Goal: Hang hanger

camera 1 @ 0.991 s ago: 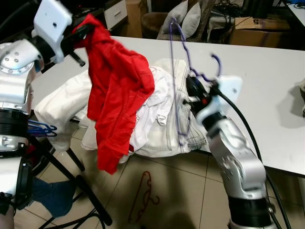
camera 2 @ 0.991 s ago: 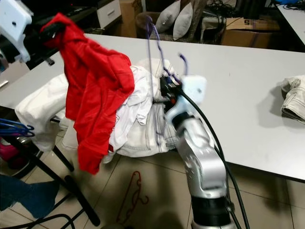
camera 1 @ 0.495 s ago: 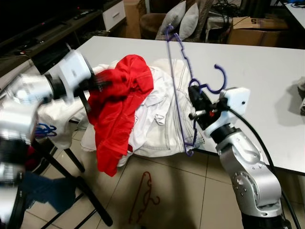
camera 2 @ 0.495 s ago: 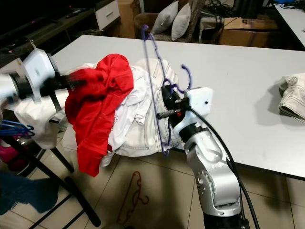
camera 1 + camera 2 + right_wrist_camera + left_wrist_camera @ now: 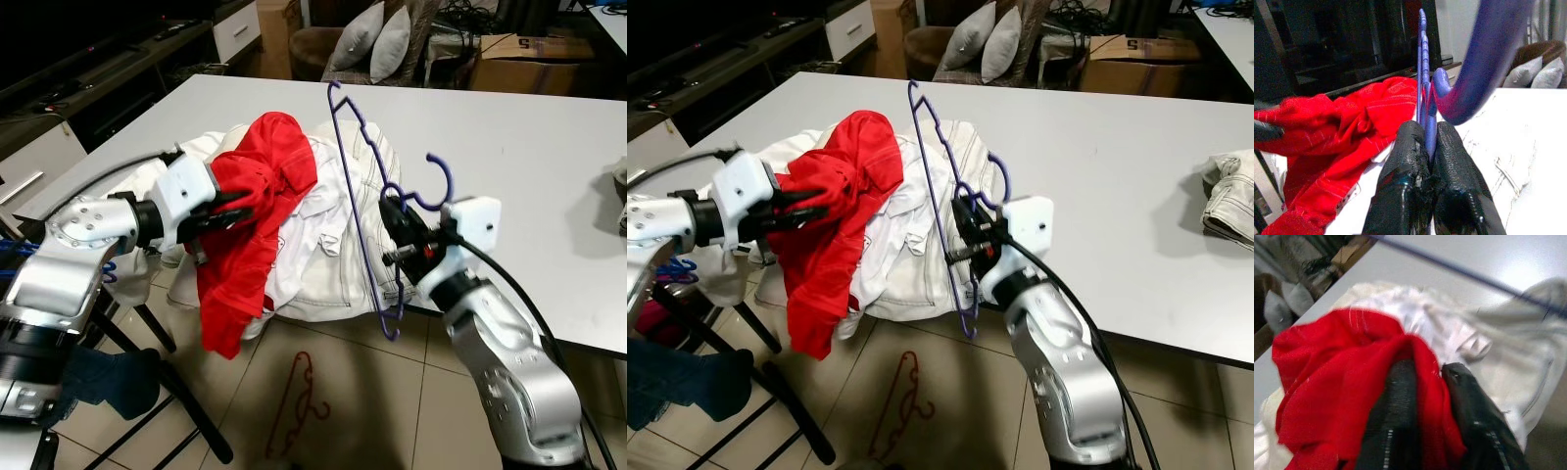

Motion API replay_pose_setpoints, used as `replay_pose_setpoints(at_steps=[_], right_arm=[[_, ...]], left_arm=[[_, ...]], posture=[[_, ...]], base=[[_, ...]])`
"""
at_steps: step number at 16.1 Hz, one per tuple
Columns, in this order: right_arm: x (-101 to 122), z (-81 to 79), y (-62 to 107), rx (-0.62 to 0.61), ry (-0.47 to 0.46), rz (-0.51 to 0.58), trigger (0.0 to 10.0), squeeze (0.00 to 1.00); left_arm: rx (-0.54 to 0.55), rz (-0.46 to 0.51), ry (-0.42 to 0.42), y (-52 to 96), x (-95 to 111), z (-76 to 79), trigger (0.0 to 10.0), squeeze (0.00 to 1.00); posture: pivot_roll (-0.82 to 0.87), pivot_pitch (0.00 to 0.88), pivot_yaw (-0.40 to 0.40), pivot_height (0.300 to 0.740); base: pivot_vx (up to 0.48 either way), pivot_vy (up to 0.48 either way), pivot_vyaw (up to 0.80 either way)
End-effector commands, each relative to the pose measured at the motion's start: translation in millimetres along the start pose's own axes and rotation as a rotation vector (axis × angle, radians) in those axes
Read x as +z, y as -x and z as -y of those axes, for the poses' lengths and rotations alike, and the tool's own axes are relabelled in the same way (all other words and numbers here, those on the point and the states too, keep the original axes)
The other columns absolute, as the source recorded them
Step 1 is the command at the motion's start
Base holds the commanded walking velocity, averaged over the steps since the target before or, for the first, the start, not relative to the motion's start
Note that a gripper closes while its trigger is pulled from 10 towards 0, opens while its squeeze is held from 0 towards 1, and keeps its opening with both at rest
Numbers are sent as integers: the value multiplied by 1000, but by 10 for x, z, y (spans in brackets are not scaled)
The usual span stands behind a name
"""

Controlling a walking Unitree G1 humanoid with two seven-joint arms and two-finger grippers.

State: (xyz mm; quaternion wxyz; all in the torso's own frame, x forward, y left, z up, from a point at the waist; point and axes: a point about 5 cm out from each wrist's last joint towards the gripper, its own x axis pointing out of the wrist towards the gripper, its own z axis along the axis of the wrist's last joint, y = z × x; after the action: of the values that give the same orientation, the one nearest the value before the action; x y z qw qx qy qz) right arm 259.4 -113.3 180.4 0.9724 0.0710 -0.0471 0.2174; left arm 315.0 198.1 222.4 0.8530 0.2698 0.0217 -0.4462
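r gripper (image 5: 397, 227) jaws clamped on purple hanger (image 5: 364, 196) near its hook, long axis tilted up, far end over white pile (image 5: 323, 245). l gripper (image 5: 230, 208) jaws pinch red garment (image 5: 250, 225), just left of hanger; worktop (image 5: 529, 137) behind.

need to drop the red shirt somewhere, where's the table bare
Bare tabletop runs between the white clothes pile and the folded garment at the far right edge. The near-left corner is crowded by the pile and left gripper.
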Motion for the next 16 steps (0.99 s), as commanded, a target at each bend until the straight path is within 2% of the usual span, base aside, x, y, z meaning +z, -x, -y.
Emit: replay_pose_setpoints(at_steps=[1,6,7,8,9,10,11,12,14,16], right_arm=[[43,-22,18,1,6,16,10000,0],[45,2,91,-25,0,20,10000,0],[41,42,140,-48,3,16,10000,0],[41,51,153,-54,6,15,10000,0],[44,69,197,-70,21,11,10000,0],[48,67,221,-74,31,11,10000,0],[58,59,268,-73,72,12,10000,0],[18,62,328,-114,85,-4,10000,0],[-40,107,432,-199,40,-7,10000,0],[-98,106,511,-230,22,-17,10000,0]], left_arm=[[-12,34,19,57,73,3,10000,1000],[-64,116,108,269,261,16,10000,1000],[7,136,158,377,252,-38,10000,1000],[37,143,172,398,243,-53,10000,1000],[151,155,178,431,200,-85,10000,973],[225,144,196,434,147,-83,10000,0],[343,153,237,425,82,-38,10000,0],[435,155,284,384,-8,110,10000,0],[510,147,329,331,-92,310,10000,0],[546,128,349,330,-174,438,10000,0]], posture=[[128,10,147,740],[109,0,128,740],[101,0,116,740],[101,0,116,740],[95,0,106,740],[90,0,99,740],[84,0,91,740],[79,0,74,740],[83,0,52,740],[79,0,37,740]], base=[[0,0,0],[0,0,0],[0,0,0],[0,0,0],[0,0,0],[0,0,0],[0,0,0],[0,0,0],[0,0,-631],[0,459,-800]])
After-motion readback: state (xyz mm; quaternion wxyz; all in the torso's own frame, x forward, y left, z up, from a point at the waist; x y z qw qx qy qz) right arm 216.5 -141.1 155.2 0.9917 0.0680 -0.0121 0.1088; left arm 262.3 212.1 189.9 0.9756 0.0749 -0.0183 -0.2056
